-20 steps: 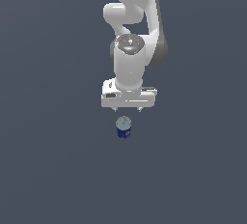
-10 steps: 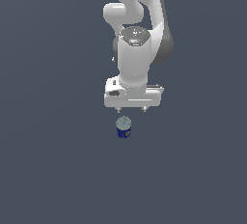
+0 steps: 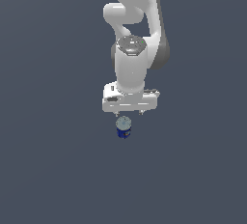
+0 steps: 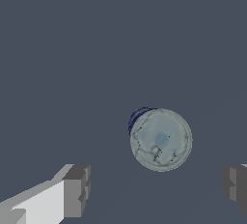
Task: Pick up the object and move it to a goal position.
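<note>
Hand [image 4: 155,189] wide open (empty), above can [image 4: 160,140].

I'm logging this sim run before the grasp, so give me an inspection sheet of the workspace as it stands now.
Surface: plain dark grey-blue floor, bare around the can.
Job's things: can, upright, silver-grey top, dark-blue side; not held. No goal marker seen.
Clutter: nothing seen.
Gripper: gripper open, above the can; in the wrist view the fingers stand wider apart than the can, which lies off the line between them; not touching.
Cables: nothing seen.
Surroundings: white arm only; no walls or other fixtures seen.
</note>
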`<state>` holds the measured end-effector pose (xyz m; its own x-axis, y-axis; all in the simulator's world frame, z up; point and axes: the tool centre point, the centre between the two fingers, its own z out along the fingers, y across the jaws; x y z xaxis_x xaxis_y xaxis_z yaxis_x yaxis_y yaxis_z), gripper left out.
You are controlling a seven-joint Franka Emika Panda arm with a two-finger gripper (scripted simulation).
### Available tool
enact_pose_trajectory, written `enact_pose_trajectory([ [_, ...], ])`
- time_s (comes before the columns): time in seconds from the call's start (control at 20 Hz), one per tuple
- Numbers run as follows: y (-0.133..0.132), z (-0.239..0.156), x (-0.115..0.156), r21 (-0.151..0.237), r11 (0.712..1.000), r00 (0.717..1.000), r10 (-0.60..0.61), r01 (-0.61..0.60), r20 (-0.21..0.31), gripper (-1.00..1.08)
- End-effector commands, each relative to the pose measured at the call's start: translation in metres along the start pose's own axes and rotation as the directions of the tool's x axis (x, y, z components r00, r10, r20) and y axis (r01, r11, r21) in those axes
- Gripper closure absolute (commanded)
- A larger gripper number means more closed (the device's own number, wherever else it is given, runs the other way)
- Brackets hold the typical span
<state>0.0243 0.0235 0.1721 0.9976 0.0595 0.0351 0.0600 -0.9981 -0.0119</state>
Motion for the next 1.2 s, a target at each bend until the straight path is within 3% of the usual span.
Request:
enact_pose_trajectory([
  [0.0, 0.006, 0.012, 0.001, -0.003, 1.0, 1.0, -0.028, 0.028, 0.009, -0.92],
  [0.45, 0.022, 0.045, 0.002, -0.008, 0.994, 0.993, -0.112, 0.112, 0.035, -0.92],
  [0.8, 0.023, 0.05, 0.002, -0.008, 0.994, 0.993, -0.113, 0.113, 0.036, -0.92],
  [1.15, 0.023, 0.082, 0.0, -0.008, 0.993, 0.993, -0.116, 0.117, 0.036, -0.92],
])
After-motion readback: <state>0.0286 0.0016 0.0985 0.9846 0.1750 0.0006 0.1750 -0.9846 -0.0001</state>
